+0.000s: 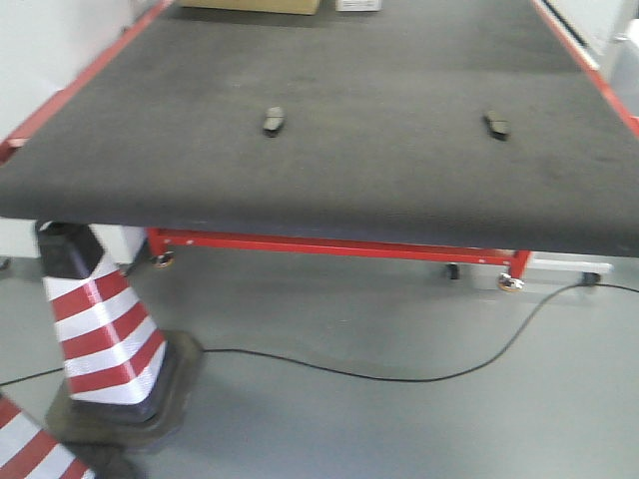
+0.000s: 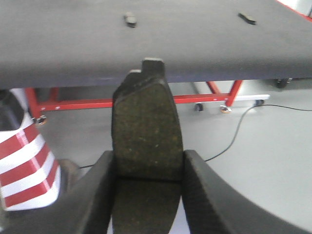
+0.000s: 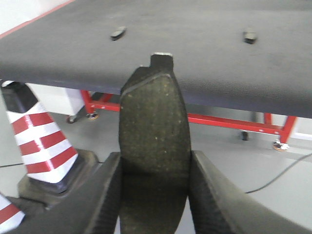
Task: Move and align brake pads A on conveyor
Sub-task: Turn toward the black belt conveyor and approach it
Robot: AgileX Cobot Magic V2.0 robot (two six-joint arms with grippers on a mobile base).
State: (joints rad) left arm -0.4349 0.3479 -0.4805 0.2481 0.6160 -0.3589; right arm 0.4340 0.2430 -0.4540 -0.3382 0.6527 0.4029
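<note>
Looking at the front view: we are seeing the conveyor (image 1: 329, 160) stretching away, its dark belt carrying two brake pads.
Left pad on belt: one brake pad (image 1: 274, 121) is lying flat toward the left of the belt middle.
Right pad on belt: a second brake pad (image 1: 496, 125) is lying well apart from it, toward the right side.
Belt edges: a red stripe is running along both long sides.
Floor: a red-and-white traffic cone (image 1: 100, 329) is standing at the near left corner, and a black cable (image 1: 399, 377) is trailing across the grey floor.

Left wrist view: our left end effector (image 2: 147, 170) is clenching a third brake pad (image 2: 146, 126) between its two dark fingers (image 2: 95, 195), the pad standing upright with its notched tab uppermost.
Position: this pad is hanging in front of the belt's near edge, off the conveyor.
Background: the two pads on the belt are showing beyond it.

Right wrist view: our right end effector (image 3: 155, 180) is gripping a fourth brake pad (image 3: 155, 141) the same way, upright, tab up.
Position: it is also sitting short of the belt edge, above the floor.
Background: the cone is standing to the left, and the red frame (image 3: 229, 122) is showing under the belt.
</note>
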